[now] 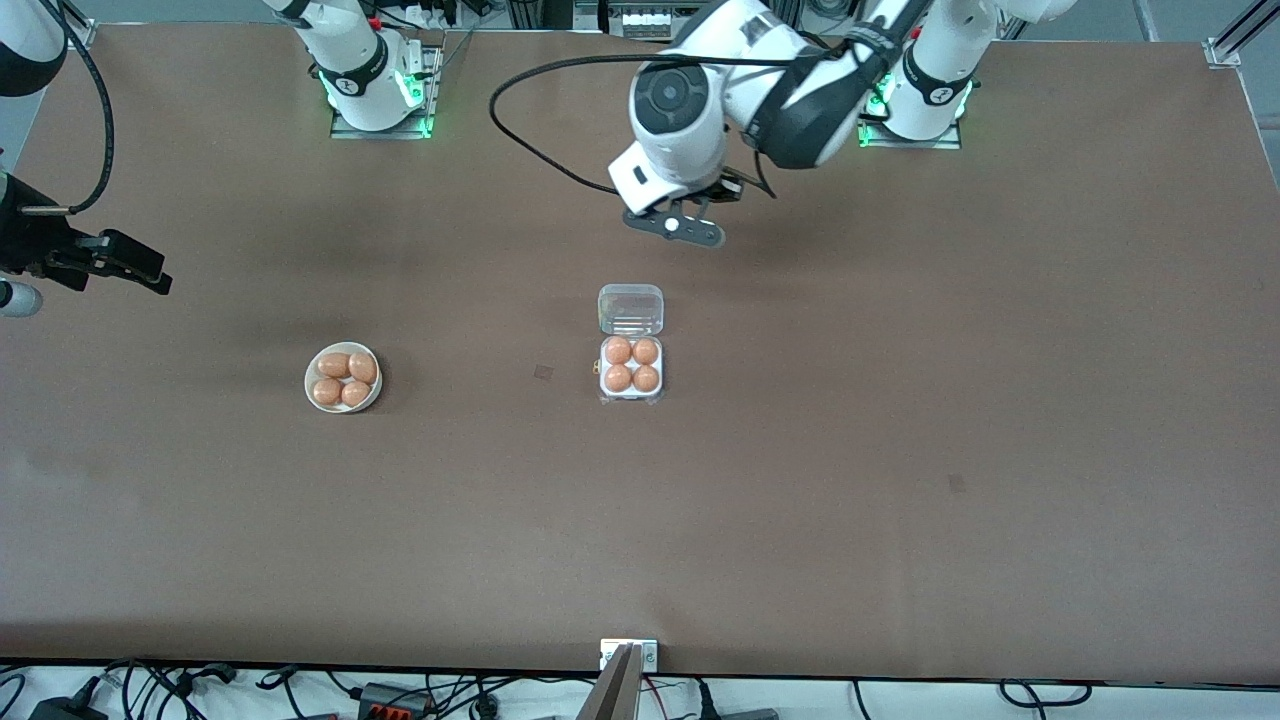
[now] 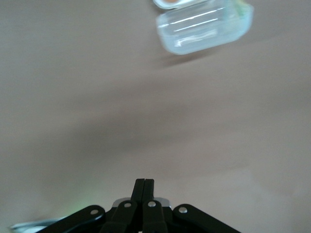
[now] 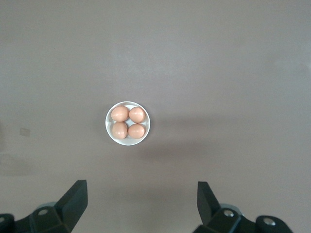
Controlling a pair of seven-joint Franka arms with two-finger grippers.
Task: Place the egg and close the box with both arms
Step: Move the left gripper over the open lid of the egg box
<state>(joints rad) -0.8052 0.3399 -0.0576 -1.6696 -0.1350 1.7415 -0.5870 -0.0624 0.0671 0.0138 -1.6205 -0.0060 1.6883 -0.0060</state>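
Holding four eggs: box (image 1: 631, 366); bowl (image 1: 343, 378) four.

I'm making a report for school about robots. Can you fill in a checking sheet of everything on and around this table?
Surface: brown table, a few small marks on it.
Job's things: box mid-table, four eggs in its white tray, clear lid lying open.
Clutter: white bowl with four more eggs, toward the right arm's end of the table.
Grippers: left gripper shut and empty, over bare table near the open lid; right gripper open and empty, up high at its end of the table, with the bowl in its wrist view.
Cables: black cable looping off the left arm; loose cables along the table's near edge.
Surroundings: two arm bases with green lights.
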